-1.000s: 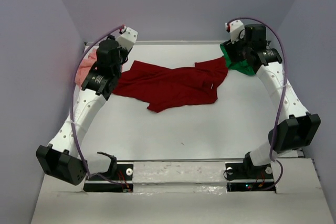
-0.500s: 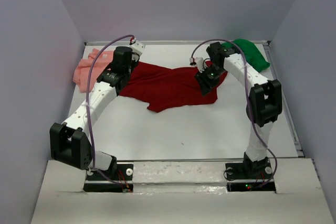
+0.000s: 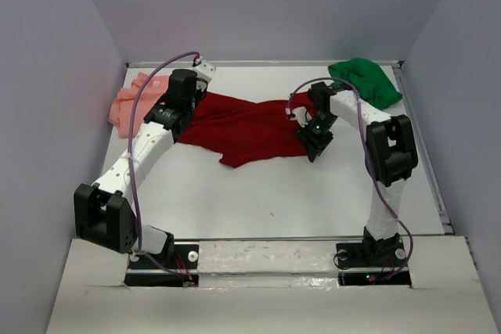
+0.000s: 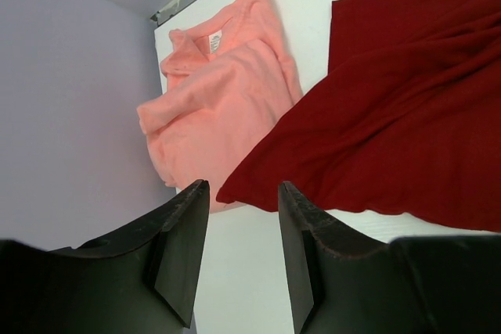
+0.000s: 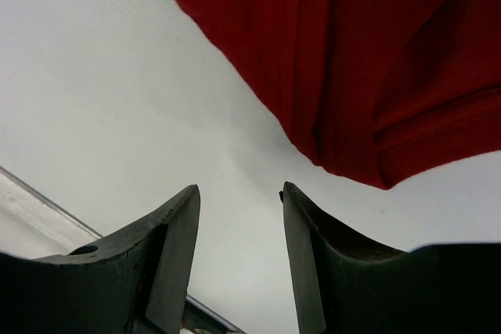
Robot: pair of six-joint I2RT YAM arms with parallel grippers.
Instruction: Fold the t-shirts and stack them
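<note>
Spread t-shirt (image 3: 250, 127) lies mid-width on the tabletop (image 3: 274, 193); second t-shirt (image 3: 133, 99) far left, touching it; third t-shirt (image 3: 368, 80) in far-right corner, apart.

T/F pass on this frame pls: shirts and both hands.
1. The red shirt lies unfolded. True.
2. The green shirt is stacked on the pink shirt. False: green sits far right, pink far left, apart.
3. The left hand is open and empty. True.
4. The right hand grips the red shirt. False: it is open and empty, over bare table beside the shirt's edge.
</note>
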